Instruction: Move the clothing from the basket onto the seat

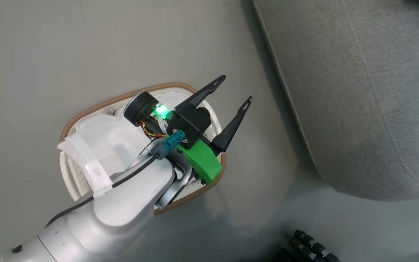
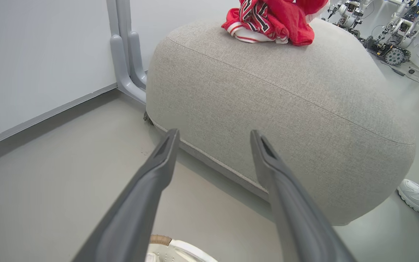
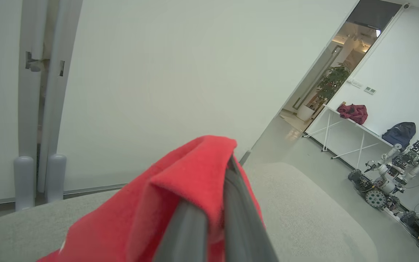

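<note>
My left gripper [image 1: 238, 88] is open and holds nothing. It hangs over the right side of the basket [image 1: 86, 112], whose brown rim and white liner show beneath the arm. In the left wrist view the same gripper [image 2: 213, 136] points at the side of the grey seat [image 2: 286, 105]. Red clothing [image 2: 267, 20] with white stripe trim and dark lettering lies bunched on the seat's far top. My right gripper [image 3: 222, 171] is shut on red clothing [image 3: 187, 189], which drapes over its fingers above the seat [image 3: 304, 211].
A person's white shoe [image 2: 413, 194] stands on the floor right of the seat. A grey post [image 2: 122, 54] rises at the wall behind it. Other robots [image 3: 384, 182] and a white table [image 3: 355, 134] stand at the far right.
</note>
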You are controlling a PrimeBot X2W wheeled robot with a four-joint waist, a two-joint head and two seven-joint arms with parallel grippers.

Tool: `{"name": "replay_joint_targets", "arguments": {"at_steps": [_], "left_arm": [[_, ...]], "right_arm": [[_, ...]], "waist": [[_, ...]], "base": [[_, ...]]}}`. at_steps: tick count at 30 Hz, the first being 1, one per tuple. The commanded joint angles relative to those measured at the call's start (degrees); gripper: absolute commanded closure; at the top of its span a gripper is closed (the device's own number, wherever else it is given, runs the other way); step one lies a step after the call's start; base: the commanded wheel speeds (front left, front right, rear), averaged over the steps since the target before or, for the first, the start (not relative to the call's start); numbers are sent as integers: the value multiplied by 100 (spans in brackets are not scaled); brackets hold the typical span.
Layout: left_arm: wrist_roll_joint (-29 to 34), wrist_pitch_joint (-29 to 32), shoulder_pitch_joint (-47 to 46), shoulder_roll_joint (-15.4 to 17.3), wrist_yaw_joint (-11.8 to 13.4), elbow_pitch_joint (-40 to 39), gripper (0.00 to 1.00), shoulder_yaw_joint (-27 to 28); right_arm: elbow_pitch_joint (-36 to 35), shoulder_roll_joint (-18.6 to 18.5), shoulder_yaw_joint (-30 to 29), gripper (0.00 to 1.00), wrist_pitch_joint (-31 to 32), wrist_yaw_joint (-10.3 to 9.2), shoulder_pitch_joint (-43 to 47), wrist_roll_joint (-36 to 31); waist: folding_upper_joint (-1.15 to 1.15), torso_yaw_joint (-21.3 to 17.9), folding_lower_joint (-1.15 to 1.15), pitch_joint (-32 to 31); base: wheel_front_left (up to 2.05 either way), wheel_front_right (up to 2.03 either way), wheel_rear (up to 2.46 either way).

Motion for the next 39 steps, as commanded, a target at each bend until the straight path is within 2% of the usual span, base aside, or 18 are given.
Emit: {"name": "replay_joint_targets", "arguments": {"at_steps": [1, 4, 5, 6, 7, 8, 9, 10, 18, 26, 34, 39], "left_arm": [[48, -8, -103, 82, 47, -25, 0, 5], [72, -27, -83, 123, 61, 8, 0, -8], [74, -32, -70, 119, 65, 10, 0, -17], [72, -41, -57, 119, 62, 15, 0, -25], [71, -46, -48, 124, 68, 20, 0, -25], [65, -46, -46, 134, 79, 30, 0, -23], [56, -46, -47, 148, 77, 38, 0, -15], [38, -50, -49, 169, 83, 52, 0, -4], [-55, -83, 40, 229, 113, 184, 0, 29], [-244, -252, 254, 255, 175, 319, 0, 219], [-381, -400, 589, 49, 415, 450, 0, 743], [-291, -393, 1072, -28, 519, 282, 0, 1456]], "right_arm": [[137, 127, -93, 100, -82, -8, 191, -119], [429, 301, -258, 97, -176, -8, 473, -367], [511, 336, -314, 88, -197, -8, 529, -412], [619, 404, -377, 70, -229, -8, 611, -467], [703, 452, -421, 67, -259, -8, 667, -501], [772, 516, -458, 54, -302, -8, 735, -546], [833, 567, -478, 24, -330, -8, 785, -582], [914, 620, -487, 0, -365, -8, 824, -620], [1281, 803, -434, 0, -586, -8, 942, -649], [1368, 923, 92, 0, -647, -8, 1153, -404], [1121, 898, 708, 0, -652, -8, 1588, 117], [1106, 1025, 1119, 0, -647, -8, 1779, 442]], "waist": [[0, 339, -1, 471], [0, 338, -1, 561], [0, 337, -1, 571], [0, 336, -1, 580], [0, 332, -1, 584], [0, 317, -1, 589], [0, 300, -1, 590], [0, 276, -1, 587], [0, 71, -1, 370], [0, -107, -1, -172], [0, 84, -1, -1024], [0, 291, -1, -1536]], "base": [[0, 0, 0], [0, 0, 0], [0, 0, 0], [0, 0, 0], [0, 0, 0], [0, 0, 0], [0, 0, 0], [0, 0, 0], [0, 0, 0], [0, 0, 0], [0, 0, 0], [0, 0, 0]]}}
